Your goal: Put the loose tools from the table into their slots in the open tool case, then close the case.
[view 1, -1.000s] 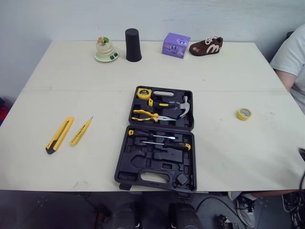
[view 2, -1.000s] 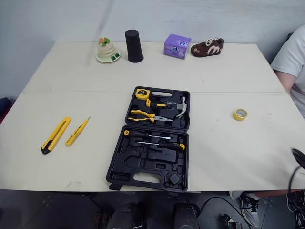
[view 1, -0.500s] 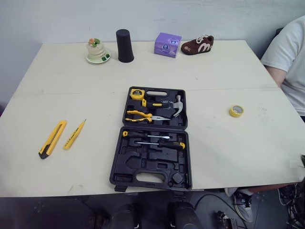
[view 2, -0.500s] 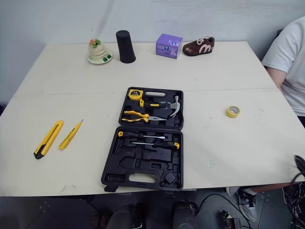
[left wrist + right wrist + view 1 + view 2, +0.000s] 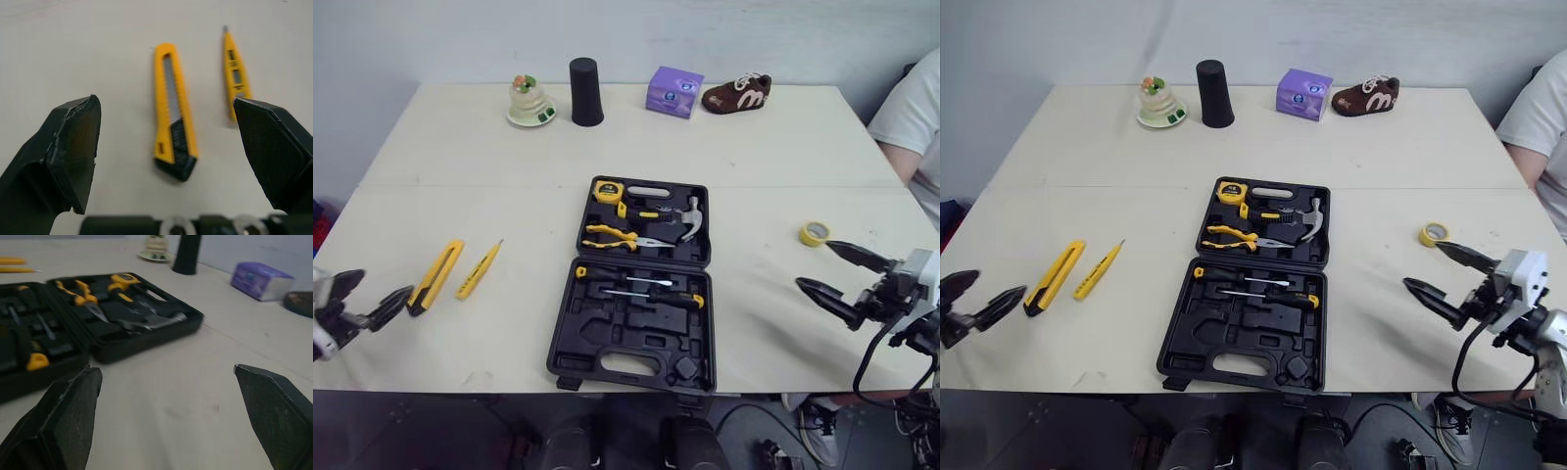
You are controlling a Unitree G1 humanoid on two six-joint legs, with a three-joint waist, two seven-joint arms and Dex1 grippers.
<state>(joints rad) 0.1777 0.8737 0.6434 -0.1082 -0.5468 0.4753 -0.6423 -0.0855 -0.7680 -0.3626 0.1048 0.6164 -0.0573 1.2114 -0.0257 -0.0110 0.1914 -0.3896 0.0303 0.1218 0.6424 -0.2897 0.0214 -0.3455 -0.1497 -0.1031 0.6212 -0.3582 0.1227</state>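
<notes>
One cream table [image 5: 460, 147], pale wall [image 5: 431, 39] behind, open tool case [image 5: 597, 335] at centre

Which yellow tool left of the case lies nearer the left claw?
The broad utility knife with the black end, beside the left gripper; the slim tester lies beyond it, toward the case.

Centre of table [image 5: 783, 157]: tool case [image 5: 597, 333], lying open and flat. Holds tape measure [image 5: 609, 190], pliers [image 5: 617, 236] and hammer [image 5: 690, 220] in the far half, two screwdrivers [image 5: 656, 297] in the near half. Left of the case, well apart: utility knife [image 5: 435, 276], with tester pen [image 5: 479, 269] just beside on its right. Right of the case: tape roll [image 5: 814, 233]. Along the far edge, left to right: figurine [image 5: 530, 101], cup [image 5: 586, 92], box [image 5: 674, 92], shoe [image 5: 736, 94]. Near left, beside the knife: left gripper [image 5: 386, 282]. Near right, just before the tape roll: right gripper [image 5: 813, 263]. Far right: person [image 5: 915, 117].
</notes>
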